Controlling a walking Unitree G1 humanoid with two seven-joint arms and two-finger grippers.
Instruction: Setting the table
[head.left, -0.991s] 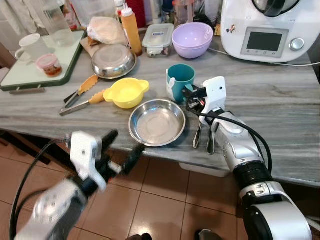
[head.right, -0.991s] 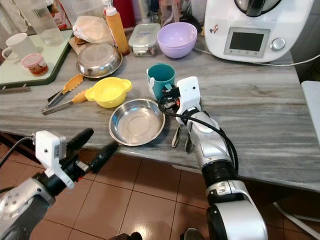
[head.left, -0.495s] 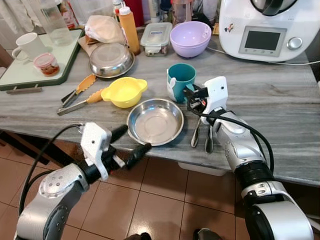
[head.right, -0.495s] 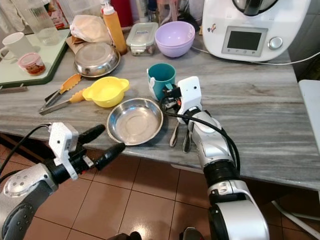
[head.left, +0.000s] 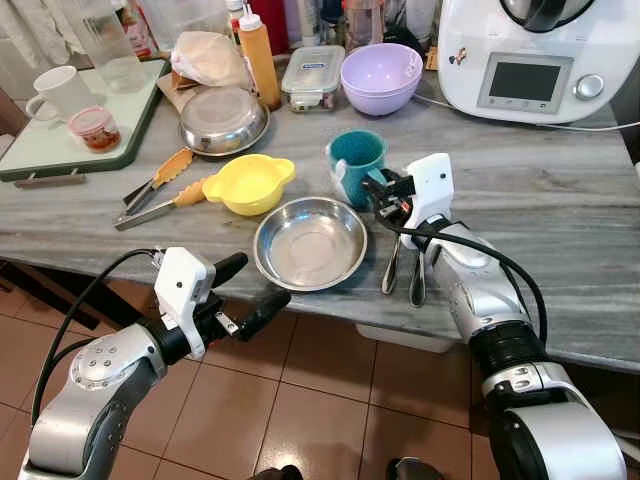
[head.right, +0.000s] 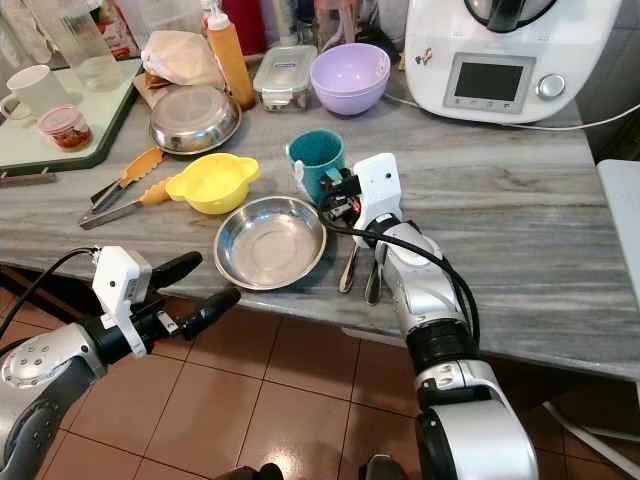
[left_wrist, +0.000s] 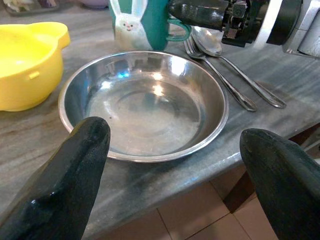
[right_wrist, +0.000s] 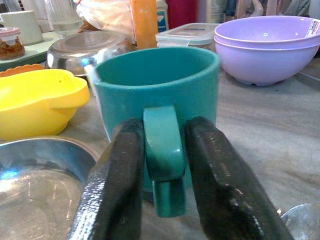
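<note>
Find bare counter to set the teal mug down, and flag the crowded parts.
Bare marble counter runs between the cutlery and white appliance. Crowded: around the steel bowl, yellow bowl and tongs. Right gripper grips the teal mug.

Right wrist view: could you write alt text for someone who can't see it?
Two black fingers pinch the handle of a teal mug standing on a grey counter. A yellow bowl and a steel dish sit beside it, a purple bowl behind.
</note>
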